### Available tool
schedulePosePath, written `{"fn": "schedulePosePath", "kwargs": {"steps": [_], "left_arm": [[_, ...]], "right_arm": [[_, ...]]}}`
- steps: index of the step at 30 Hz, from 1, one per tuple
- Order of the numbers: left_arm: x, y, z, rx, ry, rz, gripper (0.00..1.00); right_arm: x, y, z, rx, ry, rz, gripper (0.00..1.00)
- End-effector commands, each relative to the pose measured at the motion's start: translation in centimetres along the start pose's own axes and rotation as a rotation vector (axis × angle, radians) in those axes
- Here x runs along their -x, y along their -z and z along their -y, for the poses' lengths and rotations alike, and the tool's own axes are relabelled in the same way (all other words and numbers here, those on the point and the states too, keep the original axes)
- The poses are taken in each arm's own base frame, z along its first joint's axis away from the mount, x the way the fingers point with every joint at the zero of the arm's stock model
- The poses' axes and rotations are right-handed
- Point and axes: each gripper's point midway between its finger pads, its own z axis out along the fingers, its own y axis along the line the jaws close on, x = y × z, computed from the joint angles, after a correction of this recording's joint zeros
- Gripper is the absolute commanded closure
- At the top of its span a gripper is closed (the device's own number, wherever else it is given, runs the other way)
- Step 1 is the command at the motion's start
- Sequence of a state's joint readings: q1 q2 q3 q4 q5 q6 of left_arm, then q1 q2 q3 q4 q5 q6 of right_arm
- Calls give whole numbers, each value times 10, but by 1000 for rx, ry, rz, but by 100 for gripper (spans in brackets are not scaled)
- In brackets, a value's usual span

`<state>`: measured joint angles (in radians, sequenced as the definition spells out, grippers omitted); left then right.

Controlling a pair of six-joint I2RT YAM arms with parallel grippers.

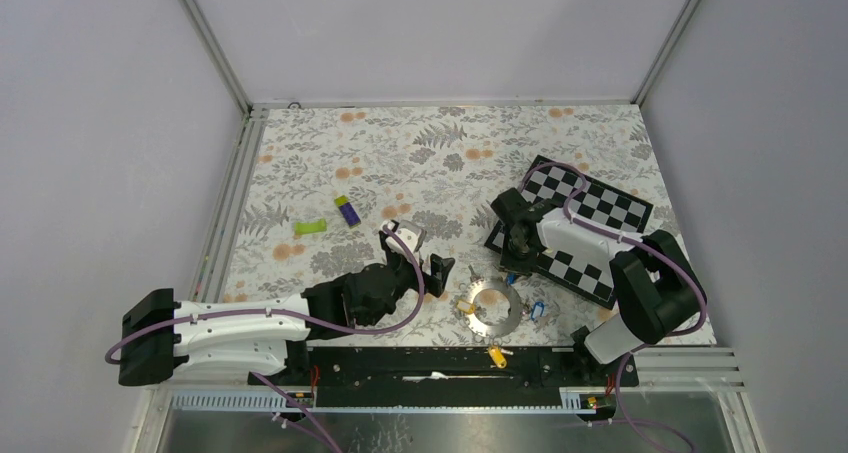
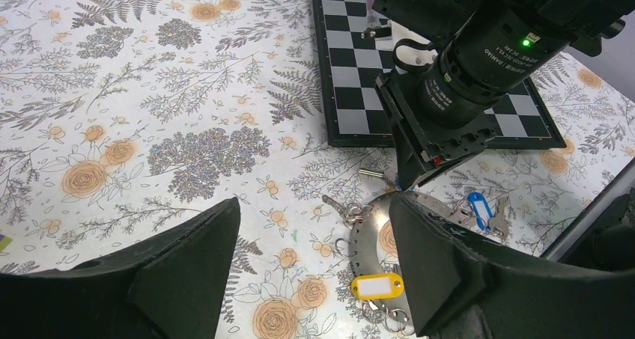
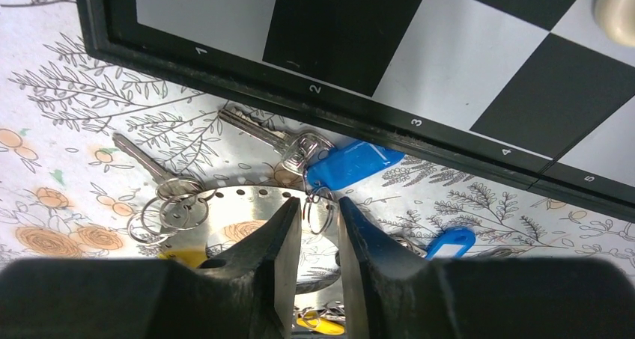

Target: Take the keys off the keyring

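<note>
Right gripper [image 3: 318,204], jaws nearly shut, straddles a split ring [image 3: 322,218] on the keyring [image 3: 251,204] upper rim; grip uncertain. Left gripper [image 2: 314,203] gapes, farther off.

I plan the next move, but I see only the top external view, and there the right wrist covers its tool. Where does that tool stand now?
Observer: In the right wrist view, the right tool stands over the rim of the keyring, fingers narrowly apart, with a small split ring between them.
Operator: Does it pinch that ring already?
Observer: The ring nearly fills the gap, but I cannot tell if there is contact.
Operator: And the left tool?
Observer: In the left wrist view, the left tool is wide open and holds nothing.
</note>
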<state>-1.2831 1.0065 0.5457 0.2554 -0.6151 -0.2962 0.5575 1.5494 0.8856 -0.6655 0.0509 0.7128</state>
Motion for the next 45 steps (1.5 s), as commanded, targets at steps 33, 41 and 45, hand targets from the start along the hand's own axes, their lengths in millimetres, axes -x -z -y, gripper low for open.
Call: {"fn": "schedulePosePath", "kwargs": {"steps": [33, 41, 45], "left_arm": [[52, 12, -5, 21, 38, 105, 20], [102, 39, -4, -49, 78, 211, 19], [129, 56, 12, -171, 74, 261, 18]], "right_arm": [[33, 117, -37, 396, 383, 402, 100], [3, 215, -58, 764, 691, 649, 100], [-27, 265, -66, 965, 893, 729, 100]]}}
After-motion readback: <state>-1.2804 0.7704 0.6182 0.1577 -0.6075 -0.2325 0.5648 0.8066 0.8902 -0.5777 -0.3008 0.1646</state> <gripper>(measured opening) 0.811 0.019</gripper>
